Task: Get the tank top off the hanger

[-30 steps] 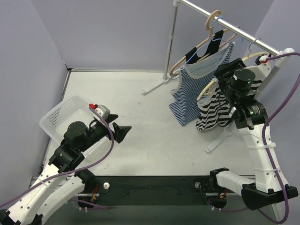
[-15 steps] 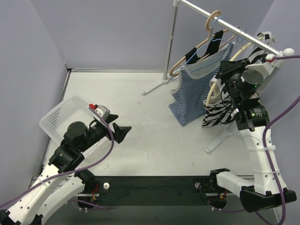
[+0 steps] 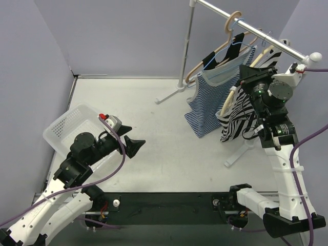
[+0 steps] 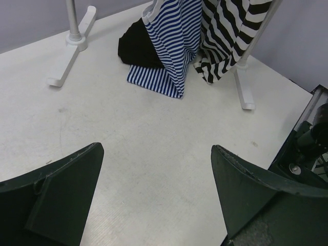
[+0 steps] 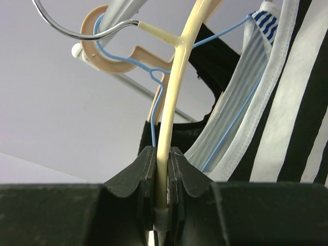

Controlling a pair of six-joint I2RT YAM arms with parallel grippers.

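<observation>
From above, the right jaws are seen closed on the cream hanger (image 3: 228,101), high beside the rack rail (image 3: 246,28). The zebra-striped tank top (image 3: 240,115) is draped on that hanger, touching a blue-striped tank top (image 3: 207,105) hung next to it. The left jaws are held spread apart over the counter (image 3: 169,154), near a white basket (image 3: 57,125) and well apart from the garments. In the left wrist view, nothing is held between the parted jaws. Both striped tops are seen reaching down to the counter beyond, with a black garment (image 4: 136,48) behind the blue one. In the right wrist view, the cream hanger's arm is pinched between the closed jaws. A blue wire hanger (image 5: 154,113) and a tan hanger (image 5: 113,65) are seen behind it, and zebra fabric is seen at the right.
</observation>
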